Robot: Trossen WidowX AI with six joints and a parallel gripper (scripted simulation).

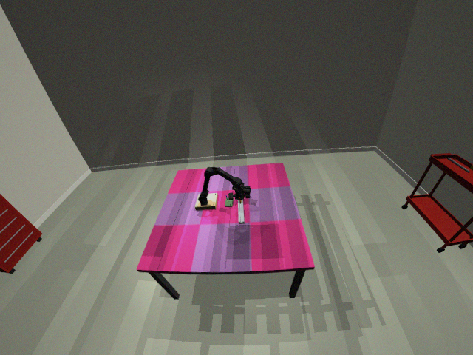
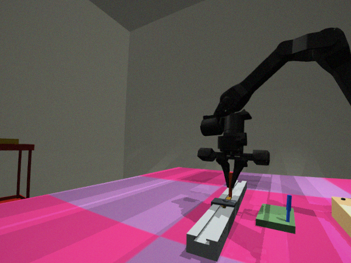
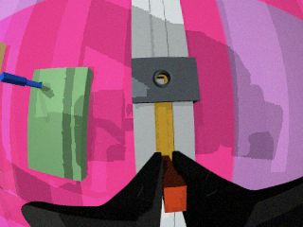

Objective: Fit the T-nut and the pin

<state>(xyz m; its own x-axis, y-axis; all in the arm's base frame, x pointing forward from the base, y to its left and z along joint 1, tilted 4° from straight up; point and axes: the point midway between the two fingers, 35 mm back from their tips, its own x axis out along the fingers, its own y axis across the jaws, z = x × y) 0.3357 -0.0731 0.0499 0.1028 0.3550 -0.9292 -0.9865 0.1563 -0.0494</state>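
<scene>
One black arm (image 1: 225,177) (image 2: 263,69) with one pincer (image 1: 240,198) (image 2: 230,187) (image 3: 166,158). One tabletop (image 1: 168,248) (image 2: 85,226) (image 3: 106,175), two legs (image 1: 164,284) showing in the top view. On it: one rail (image 1: 241,214) (image 2: 205,221) (image 3: 143,132), one bracket (image 2: 218,201) (image 3: 182,85), one brass nut (image 2: 228,198) (image 3: 164,125), one orange handle (image 2: 230,179) (image 3: 175,199), one green tray (image 1: 228,203) (image 2: 262,222) (image 3: 52,142), one blue pin (image 2: 288,206) (image 3: 15,78), one pale base block (image 1: 212,199) (image 2: 338,210). From the tabletop's middle in the top view, one red cart (image 1: 437,215) at three o'clock, one red cabinet (image 1: 18,236) at nine.
</scene>
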